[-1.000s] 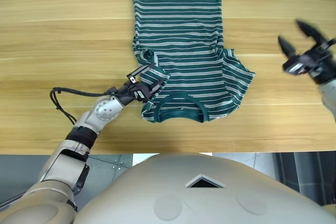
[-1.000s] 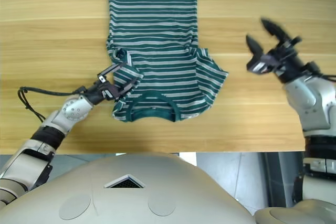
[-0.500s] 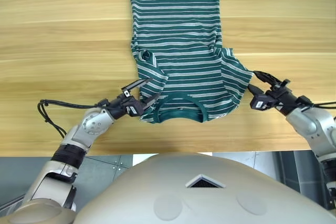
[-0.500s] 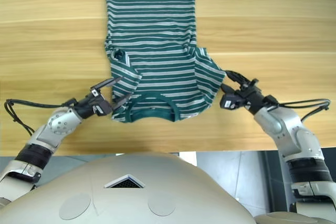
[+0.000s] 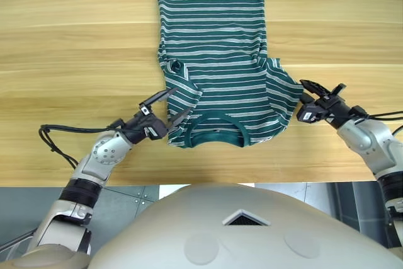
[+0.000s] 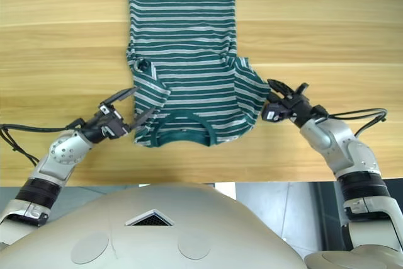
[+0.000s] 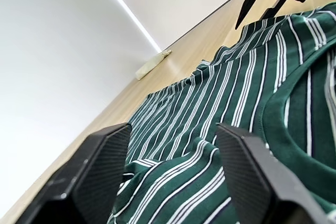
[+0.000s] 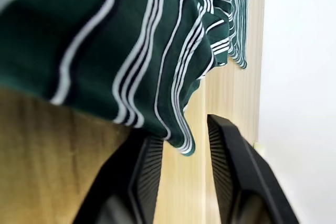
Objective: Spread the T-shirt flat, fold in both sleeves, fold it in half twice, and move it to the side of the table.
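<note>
A green T-shirt (image 5: 214,48) with white stripes lies on the wooden table (image 5: 75,42), collar toward me and only the left sleeve folded in over the body. My left gripper (image 5: 174,103) is open at the shirt's near left shoulder, its fingers (image 7: 100,166) raised over the striped cloth (image 7: 210,129). My right gripper (image 5: 305,91) is closing at the shirt's right edge, with the tip of the outspread right sleeve between its fingers. In the right wrist view the sleeve's edge (image 8: 178,129) hangs between the two fingers (image 8: 231,166).
The table's near edge (image 5: 189,184) runs just below the collar. A black cable (image 5: 60,131) loops off my left forearm over the wood. Bare wood lies to the left and right of the shirt and beyond its far hem.
My right arm came down from the far right to the shirt's right edge and moved in closer. My left gripper drew back from the left sleeve, rose, and now sits at the shoulder.
</note>
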